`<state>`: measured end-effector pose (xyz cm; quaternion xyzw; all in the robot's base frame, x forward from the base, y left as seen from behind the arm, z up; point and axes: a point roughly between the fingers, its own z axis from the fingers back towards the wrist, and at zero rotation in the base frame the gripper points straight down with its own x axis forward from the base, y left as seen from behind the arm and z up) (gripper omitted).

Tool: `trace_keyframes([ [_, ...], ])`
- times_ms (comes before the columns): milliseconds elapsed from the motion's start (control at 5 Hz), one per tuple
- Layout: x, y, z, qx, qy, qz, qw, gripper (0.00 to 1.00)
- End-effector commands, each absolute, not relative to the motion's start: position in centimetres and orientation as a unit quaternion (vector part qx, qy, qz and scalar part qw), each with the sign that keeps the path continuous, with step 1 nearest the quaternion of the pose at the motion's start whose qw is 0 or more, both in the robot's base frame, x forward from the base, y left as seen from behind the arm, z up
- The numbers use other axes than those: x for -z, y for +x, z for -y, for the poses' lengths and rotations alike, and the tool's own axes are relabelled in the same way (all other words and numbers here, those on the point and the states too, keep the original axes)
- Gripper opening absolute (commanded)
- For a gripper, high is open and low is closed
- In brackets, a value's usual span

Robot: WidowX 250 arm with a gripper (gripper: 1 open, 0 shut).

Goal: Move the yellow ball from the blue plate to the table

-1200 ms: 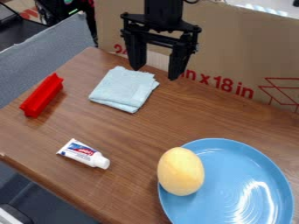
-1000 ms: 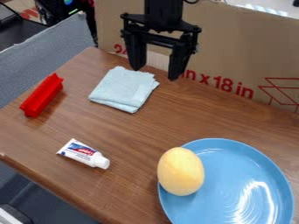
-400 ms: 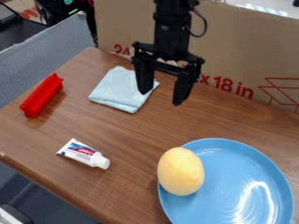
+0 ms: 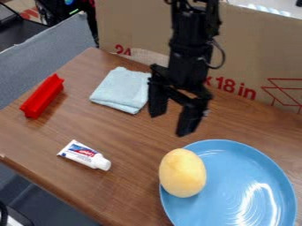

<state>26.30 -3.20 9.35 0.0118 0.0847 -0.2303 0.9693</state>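
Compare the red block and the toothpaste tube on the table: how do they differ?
The red block is solid red and sits near the left edge of the table; the toothpaste tube is white with red-blue print and lies nearer the front edge. The block looks bulkier and longer, the tube flatter and smaller. They slant in opposite directions. Both lie flat on the wood, untouched.

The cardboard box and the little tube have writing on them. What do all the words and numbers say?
"x 18 in": red print on the cardboard box, right of the gripper, which covers the start of the line.
"24": red, on the same box, left of the arm.
Tube: red and blue label, too small to read.
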Motion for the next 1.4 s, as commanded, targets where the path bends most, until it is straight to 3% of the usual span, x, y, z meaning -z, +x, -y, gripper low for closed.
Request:
trace_keyframes([
  [0, -10.8, 25.6, 4.7, 0.333, 0.024, -0.045, 0.941, 1.00],
  [200, -10.6, 24.3, 6.1, 0.442, 0.023, -0.023, 0.896, 1.00],
  [400, -10.2, 24.8, 5.7, 0.534, 0.032, -0.015, 0.845, 1.00],
  [600, -9.4, 23.8, 6.2, 0.557, 0.043, -0.011, 0.829, 1.00],
  [800, -7.2, 23.3, 5.9, 0.569, 0.036, 0.002, 0.821, 1.00],
  [1200, -5.0, 23.8, 6.1, 0.559, 0.026, 0.012, 0.828, 1.00],
])
